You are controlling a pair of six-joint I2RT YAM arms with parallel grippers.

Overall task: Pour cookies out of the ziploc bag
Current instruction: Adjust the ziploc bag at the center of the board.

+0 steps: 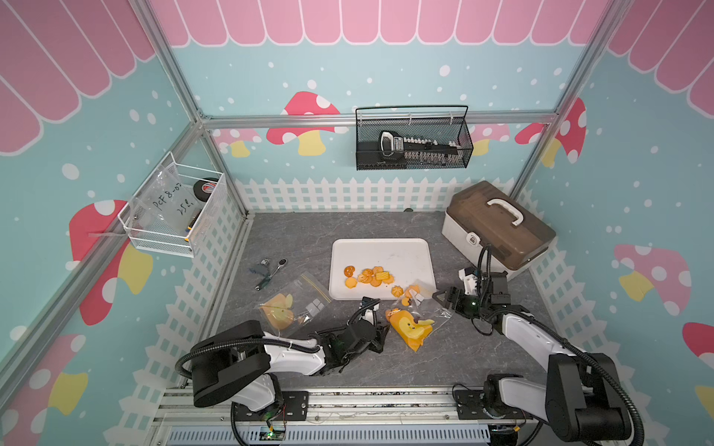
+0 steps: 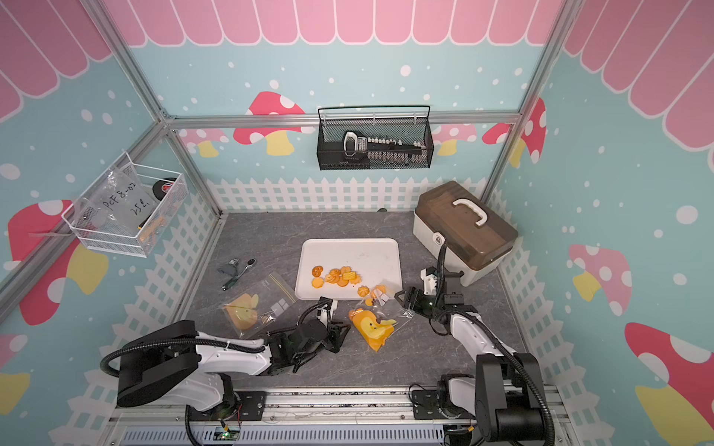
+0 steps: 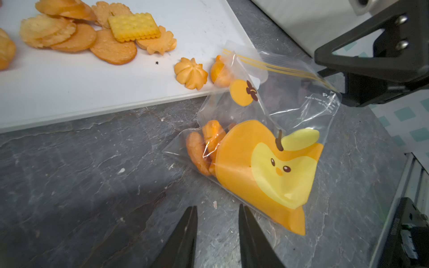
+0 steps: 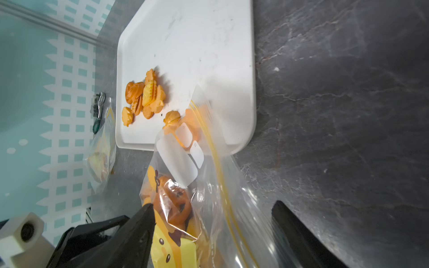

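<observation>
The clear ziploc bag (image 1: 411,326) with a yellow cartoon face lies on the table, its yellow-striped mouth resting on the near right corner of the white tray (image 1: 386,251). Several cookies (image 1: 371,276) are piled on the tray; a few more show inside the bag (image 3: 199,148), and one sits at its mouth (image 3: 219,72). My left gripper (image 3: 218,208) is open just short of the bag's bottom edge, with bare table between its fingers. My right gripper (image 4: 213,205) is open, jaws wide apart on either side of the bag's slack plastic (image 4: 227,185).
A second printed bag (image 1: 293,309) lies left of the tray, a small ratchet tool (image 1: 270,270) beyond it. A brown-lidded box (image 1: 498,228) stands at the back right, close behind my right arm. Wire baskets hang on the back and left walls.
</observation>
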